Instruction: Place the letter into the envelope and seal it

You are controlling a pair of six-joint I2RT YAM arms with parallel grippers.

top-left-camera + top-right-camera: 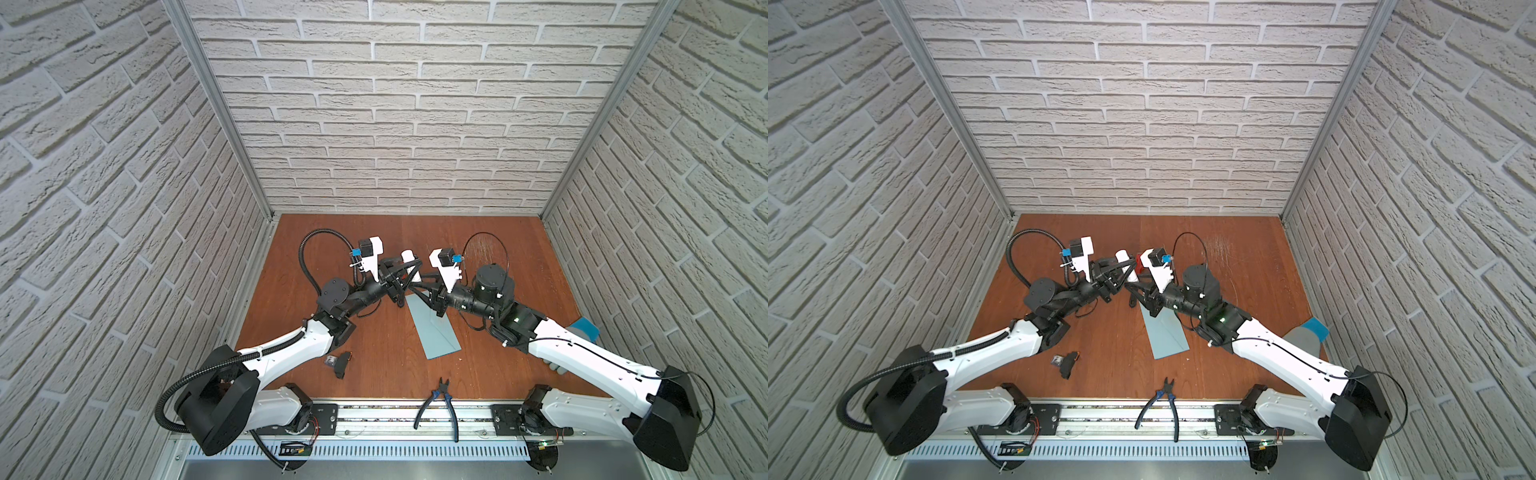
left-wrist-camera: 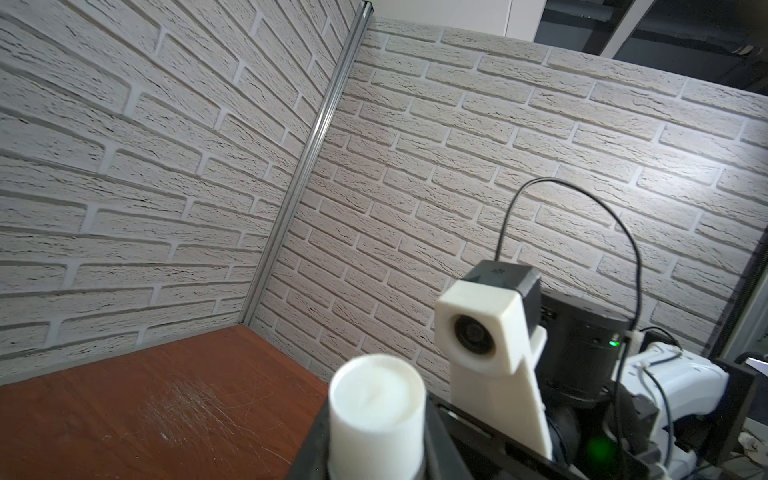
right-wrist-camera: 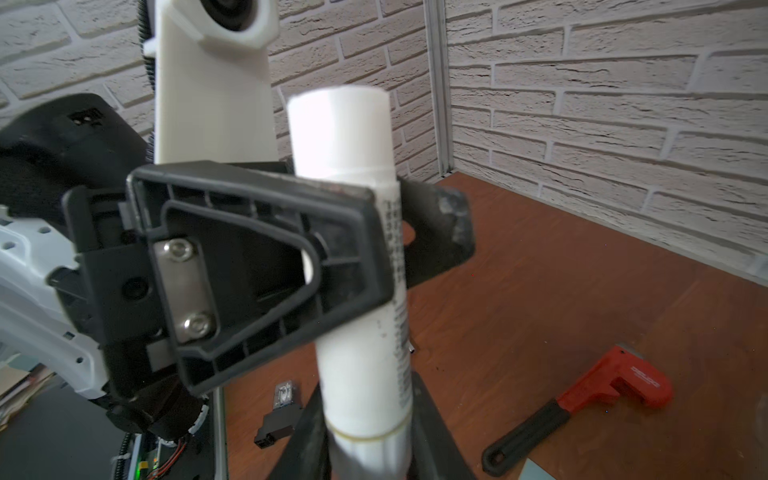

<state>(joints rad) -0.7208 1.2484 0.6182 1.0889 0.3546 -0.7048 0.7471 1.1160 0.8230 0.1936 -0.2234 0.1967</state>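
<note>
In both top views, a brown wooden table (image 1: 332,249) stands inside white brick-pattern walls. The large light blue-grey paper envelope (image 1: 436,332) (image 1: 1167,336) lies flat near the table's centre. Its long side runs from 11 o'clock to 5 o'clock, and its far end is hidden under the right arm. At the envelope's 12 o'clock end, the left gripper (image 1: 404,269) and the right gripper (image 1: 413,286) meet above the table. Both sets of jaws are closed on a white cylindrical glue stick (image 1: 408,255). Dark blue-handled pliers (image 1: 436,405) lie at 6 o'clock across the table's near edge. A small black plastic part (image 1: 341,365) lies at 8 o'clock. A grey glove with a blue cuff (image 1: 584,328) lies at 4 o'clock, partly under the right arm.

In the left wrist view, the glue stick's (image 2: 376,407) round white end sits close to the lens. The left gripper's (image 2: 376,457) jaws press against it on both sides. The right arm's white camera mount (image 2: 490,345) is just beyond, above scratched wood.

In the right wrist view, the right gripper's (image 3: 365,403) jaws clamp one end of the printed glue stick (image 3: 345,137). The left gripper's (image 3: 399,241) jaws pinch it farther along, near the cap seam. On the table beyond lies a red-headed tool with a black handle (image 3: 615,382). A pale blue corner of the envelope (image 3: 536,471) shows beside that handle.
</note>
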